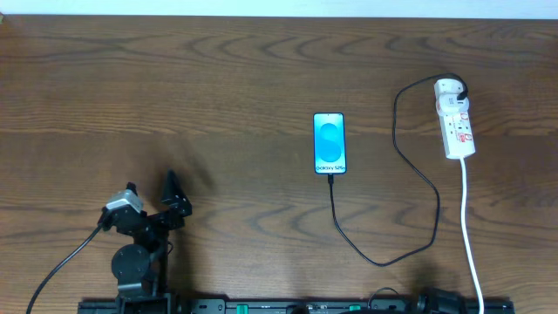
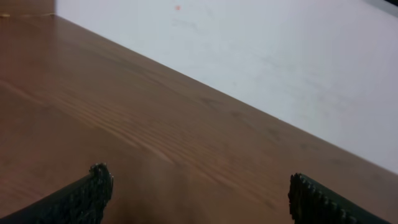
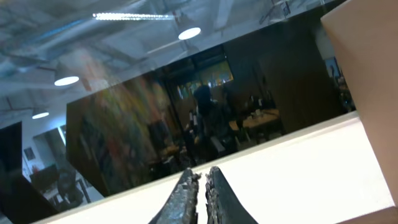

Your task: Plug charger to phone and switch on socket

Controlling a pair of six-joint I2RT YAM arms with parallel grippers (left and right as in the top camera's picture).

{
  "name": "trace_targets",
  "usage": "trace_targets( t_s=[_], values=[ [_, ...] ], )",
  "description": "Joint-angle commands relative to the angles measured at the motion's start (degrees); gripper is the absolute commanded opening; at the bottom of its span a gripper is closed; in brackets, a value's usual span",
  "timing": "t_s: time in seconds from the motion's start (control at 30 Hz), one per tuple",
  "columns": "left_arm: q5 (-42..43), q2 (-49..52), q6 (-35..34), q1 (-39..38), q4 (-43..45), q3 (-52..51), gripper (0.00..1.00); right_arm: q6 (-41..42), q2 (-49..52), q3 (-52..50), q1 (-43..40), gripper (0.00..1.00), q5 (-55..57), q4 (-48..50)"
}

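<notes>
Plainly, the phone (image 1: 330, 143) lies well right of the left claw (image 1: 177, 197).

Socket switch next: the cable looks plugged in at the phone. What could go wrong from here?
1. The charger loops wide between phone and socket; an arm reaching over could snag it and tug it out of the phone.
2. The right gripper is shut and its camera looks away from the work, so there is no close view for the press.
3. Nothing visibly holds the socket down; a push might slide it.
</notes>
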Motion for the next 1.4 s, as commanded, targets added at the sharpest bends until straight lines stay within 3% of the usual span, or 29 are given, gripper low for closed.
trace_targets(
  t_s=[0.0,0.5,0.7,1.03,1.37],
  values=[
    [5.81,-0.50,7.91,0.26,-1.57,-0.92,0.92,0.50,-3.41,-4.33,0.28,0.06,-0.22,3.08],
    [6.60,7.04,13.90,0.24,-2.27,-0.90,0.92,0.46,-22.10,-26.45,0.26,0.13,-0.17,22.88],
    [6.56,12.39,13.90,0.26,-2.27,-0.90,0.92,0.48,-26.47,-35.76,0.22,0.30,-0.17,33.00],
    [6.56,14.56,13.90,0.26,-2.27,-0.90,0.92,0.24,-31.67,-40.15,0.15,0.47,0.31,37.44],
    [6.56,14.56,13.90,0.26,-2.27,-0.90,0.93,0.26,-34.56,-40.79,-1.38,0.54,0.24,39.12]
  ],
)
